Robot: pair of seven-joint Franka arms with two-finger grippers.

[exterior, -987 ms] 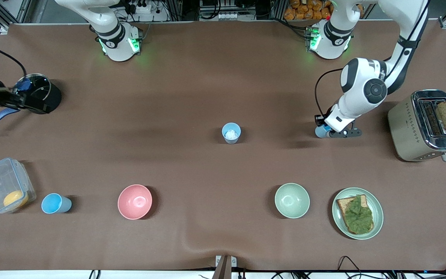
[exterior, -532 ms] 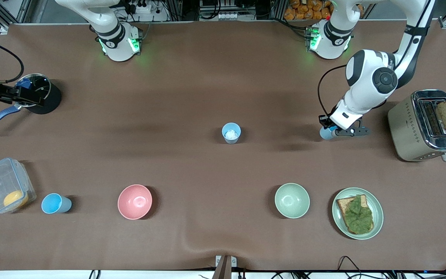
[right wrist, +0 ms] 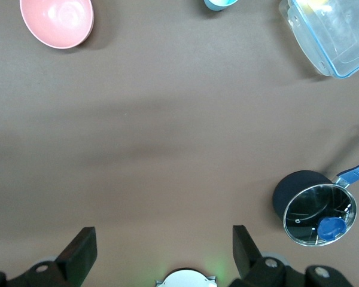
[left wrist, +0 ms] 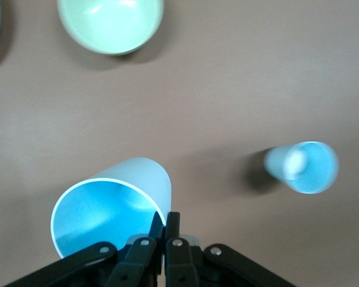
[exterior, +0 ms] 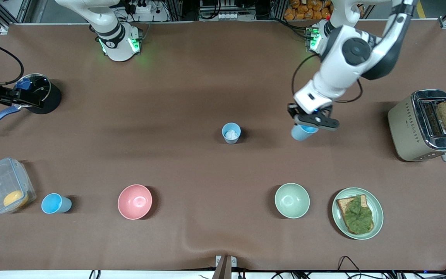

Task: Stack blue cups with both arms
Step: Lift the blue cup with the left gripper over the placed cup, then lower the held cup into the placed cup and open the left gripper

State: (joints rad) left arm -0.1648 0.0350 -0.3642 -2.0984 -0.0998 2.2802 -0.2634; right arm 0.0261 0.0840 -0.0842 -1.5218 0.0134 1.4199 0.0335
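Bright blue cup (exterior: 301, 132) is pinched by its rim in the left gripper (exterior: 313, 121), up in the air right of frame centre, w/ the paler cup (exterior: 231, 133) standing at centre. So pickup looks done; carry over + drop in is left, imo. A third blue cup (exterior: 55, 204) sits lower left by the clear container (exterior: 5, 185), untouched. Right gripper (right wrist: 161, 251) waits at the left edge, jaws wide, nothing in them.

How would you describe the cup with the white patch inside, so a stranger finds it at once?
Start at the brown table and look to its middle. There a pale blue cup stands upright alone; unlike the other two blue cups, it has a white patch inside.
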